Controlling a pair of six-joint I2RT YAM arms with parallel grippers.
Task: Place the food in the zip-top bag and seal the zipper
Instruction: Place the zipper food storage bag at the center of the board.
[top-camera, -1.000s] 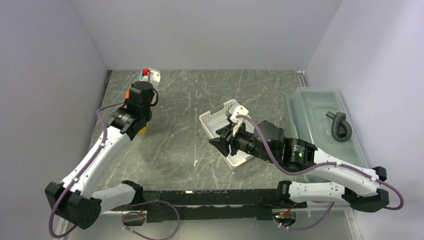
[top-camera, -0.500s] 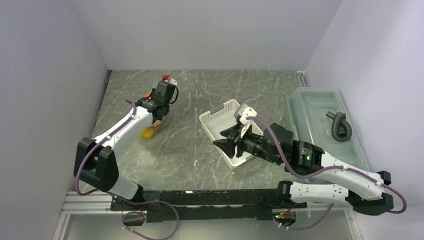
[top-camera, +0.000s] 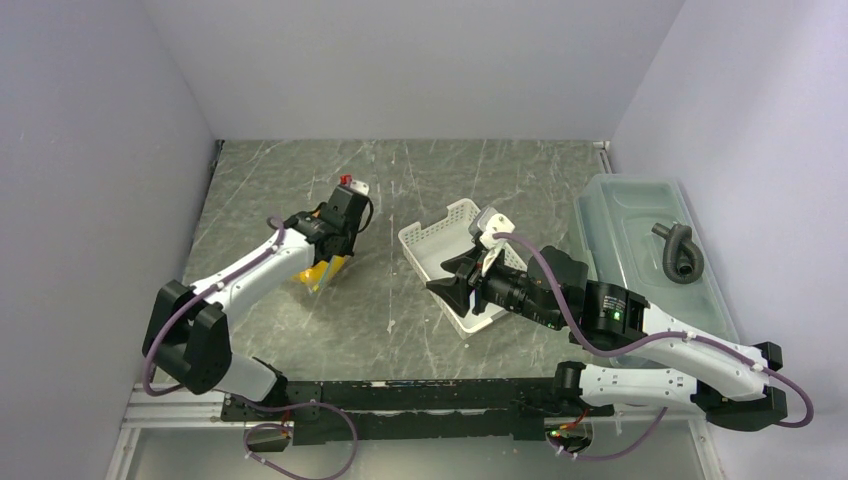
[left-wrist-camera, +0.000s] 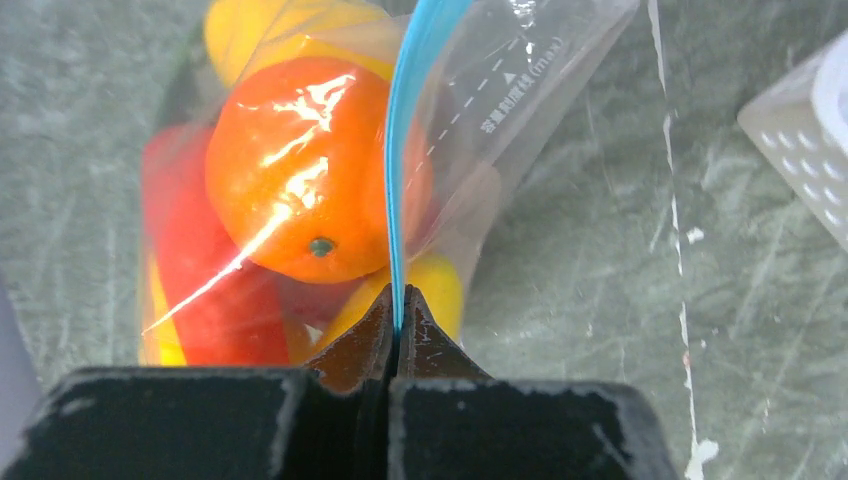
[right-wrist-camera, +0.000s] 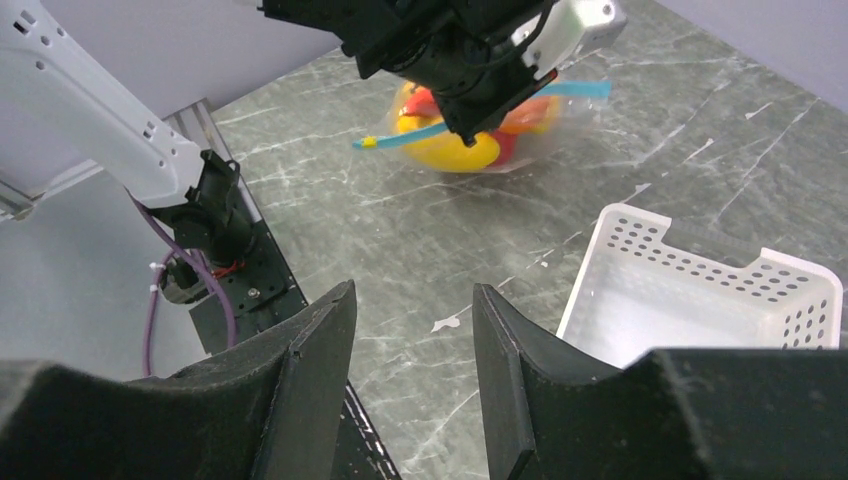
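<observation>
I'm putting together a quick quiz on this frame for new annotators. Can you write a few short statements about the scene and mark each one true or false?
1. The left hand is shut on the thin teal-blue zipper strip of the clear plastic zip-top bag. True.
2. The glossy toy orange lies in the white perforated plastic basket. False: it is inside the bag.
3. The right hand is open and holds nothing. True.
4. The bag rests on the translucent lidded bin. False: it is at the left hand, to the left of the basket.
</observation>
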